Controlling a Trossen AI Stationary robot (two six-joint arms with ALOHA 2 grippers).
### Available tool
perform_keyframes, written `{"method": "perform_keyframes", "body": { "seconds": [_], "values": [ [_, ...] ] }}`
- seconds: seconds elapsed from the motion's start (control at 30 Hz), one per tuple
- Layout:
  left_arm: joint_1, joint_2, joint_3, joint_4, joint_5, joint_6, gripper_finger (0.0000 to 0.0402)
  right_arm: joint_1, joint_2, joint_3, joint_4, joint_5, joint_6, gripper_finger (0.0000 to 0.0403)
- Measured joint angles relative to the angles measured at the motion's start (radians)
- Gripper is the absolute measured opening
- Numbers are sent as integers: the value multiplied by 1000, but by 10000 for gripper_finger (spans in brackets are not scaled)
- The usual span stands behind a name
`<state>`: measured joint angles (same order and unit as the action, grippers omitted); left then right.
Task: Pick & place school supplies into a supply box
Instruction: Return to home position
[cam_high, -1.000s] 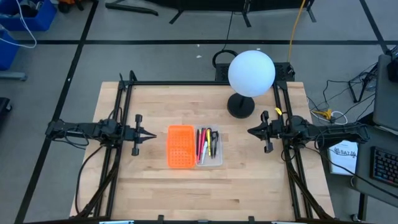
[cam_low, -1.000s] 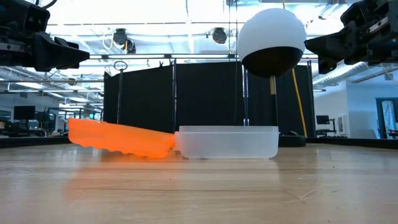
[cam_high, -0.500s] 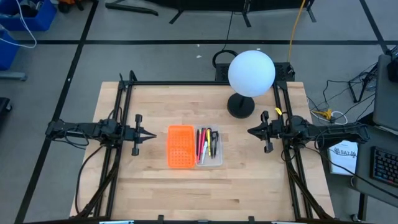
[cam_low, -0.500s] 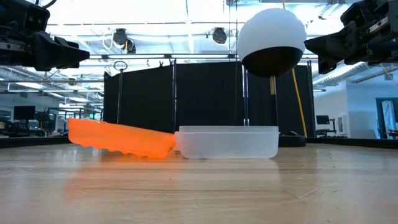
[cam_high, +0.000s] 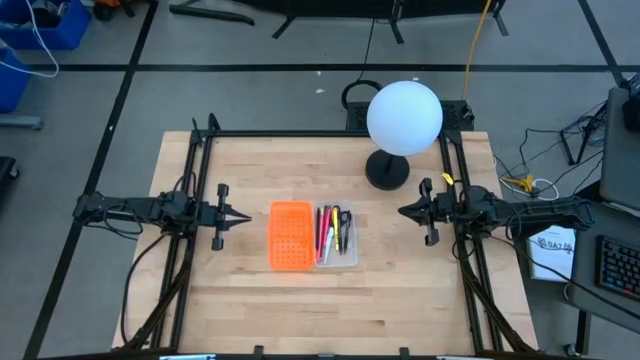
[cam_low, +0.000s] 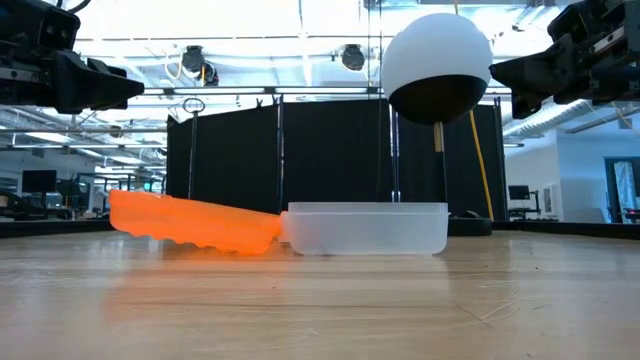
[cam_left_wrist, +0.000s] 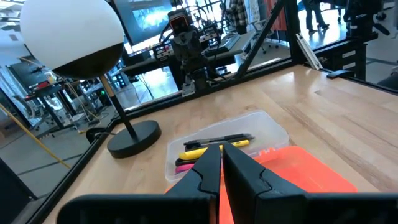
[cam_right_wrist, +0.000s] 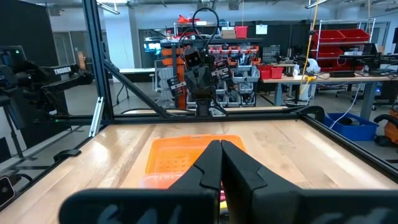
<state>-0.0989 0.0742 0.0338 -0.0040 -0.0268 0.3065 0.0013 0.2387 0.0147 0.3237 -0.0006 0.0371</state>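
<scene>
The clear supply box lies at the table's middle, joined to the orange panel on its left. Inside it lie the pens, pencils and scissors; the left wrist view shows yellow, pink and dark ones in the supply box. In the low view the supply box rests flat and the orange panel slopes up from it. My left gripper hovers shut left of the panel. My right gripper hovers shut right of the box. Both are raised above the table.
A lamp with a white globe and a black round base stands at the table's far side, right of centre. Black frame rails run along the left and right table edges. Bare wood lies near the box's near side.
</scene>
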Motion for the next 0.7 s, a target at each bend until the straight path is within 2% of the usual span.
{"method": "perform_keyframes", "body": {
  "seconds": [0.7],
  "values": [
    [0,0,1,0,1,0,26,0,0,0,0,0,0,0]
  ]
}}
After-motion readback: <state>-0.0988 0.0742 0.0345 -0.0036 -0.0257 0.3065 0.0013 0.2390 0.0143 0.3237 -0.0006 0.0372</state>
